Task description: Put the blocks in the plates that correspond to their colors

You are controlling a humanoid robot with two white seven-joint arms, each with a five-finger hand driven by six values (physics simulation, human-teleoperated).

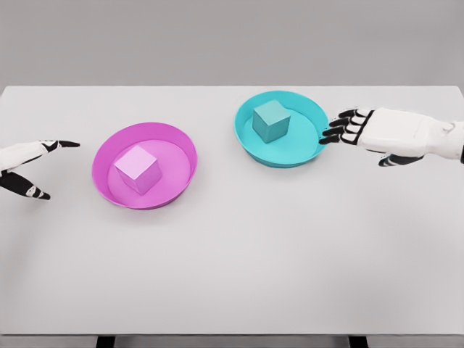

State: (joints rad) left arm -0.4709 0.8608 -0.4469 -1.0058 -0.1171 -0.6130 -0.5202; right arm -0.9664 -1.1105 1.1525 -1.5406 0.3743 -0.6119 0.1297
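**White shells, black joints: the humanoid's two hands**

The right hand (377,134) shows a smooth, glossy white casing over its back and wrist, rounded like moulded plastic. Its fingers (339,123) are black at the tips and joints, banded with white segments between, and the thumb ends in black as well. The left hand (29,167), seen only in part at the frame's edge, carries the same scheme: white shell, black fingertips, small pale marks on the dark thumb.
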